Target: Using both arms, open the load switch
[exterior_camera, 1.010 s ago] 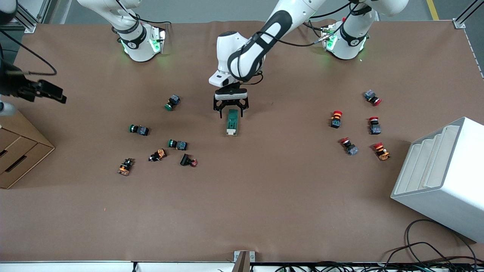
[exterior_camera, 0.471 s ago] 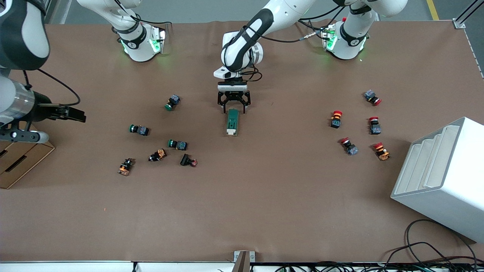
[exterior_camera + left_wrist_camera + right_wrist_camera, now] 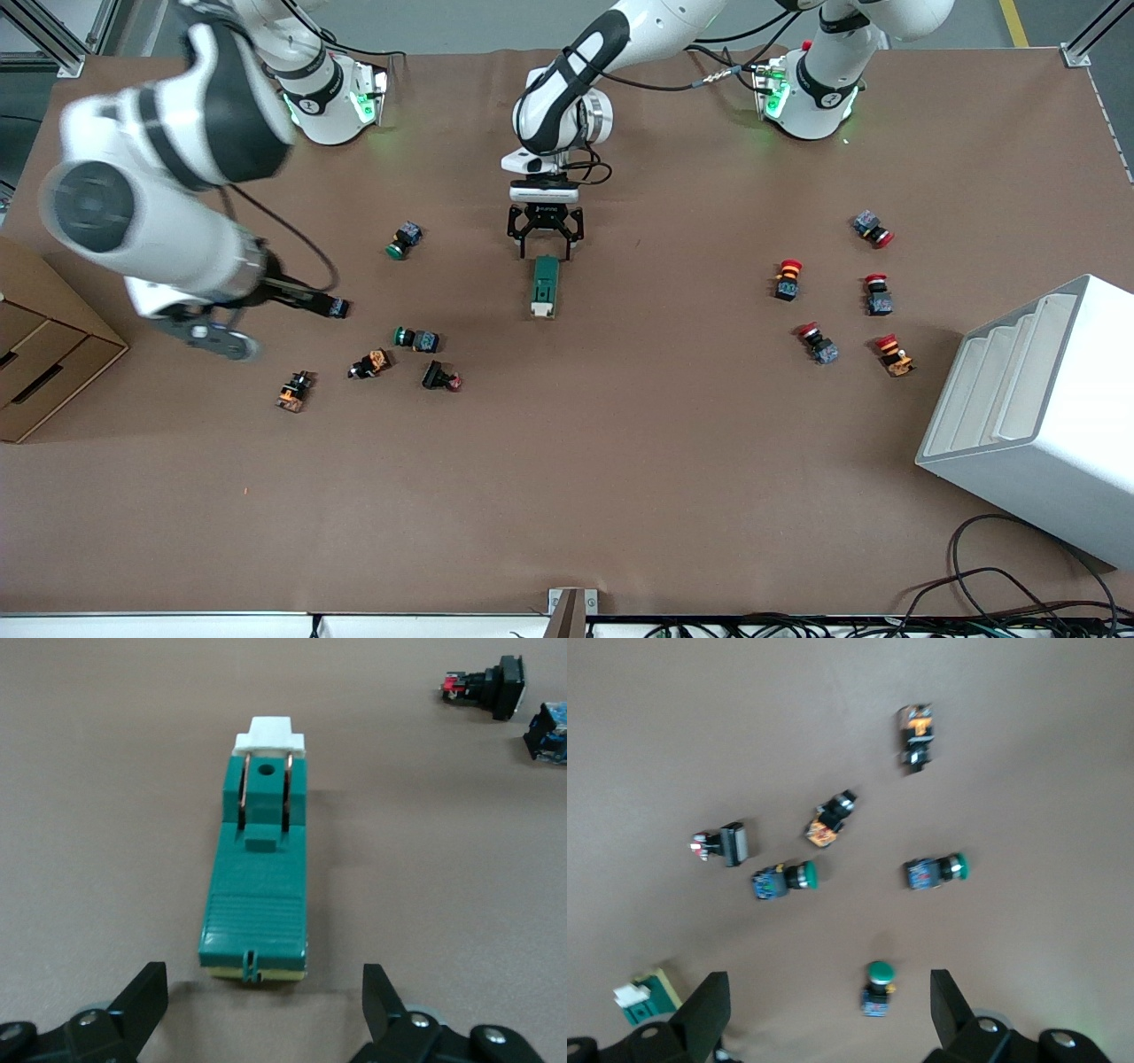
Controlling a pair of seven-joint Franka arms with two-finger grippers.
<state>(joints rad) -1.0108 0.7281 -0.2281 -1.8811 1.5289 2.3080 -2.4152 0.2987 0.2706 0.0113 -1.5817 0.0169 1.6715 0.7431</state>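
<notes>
The load switch lies flat mid-table, a dark-green block whose white lever is at the end nearer the front camera. My left gripper hovers low just off the switch's other end, open. In the left wrist view the load switch lies just ahead of the left gripper, not between the fingers. My right gripper is in the air over a cluster of push-buttons toward the right arm's end, open with nothing held. The right wrist view shows the right gripper and a corner of the load switch.
Green, orange and red push-buttons are scattered below the right gripper. Several red-capped push-buttons lie toward the left arm's end. A white slotted rack stands beside them and a cardboard drawer box at the right arm's end.
The right arm has swung in from its end of the table until its gripper is over the push-button cluster. The left gripper has drawn back slightly from the switch toward its base.
</notes>
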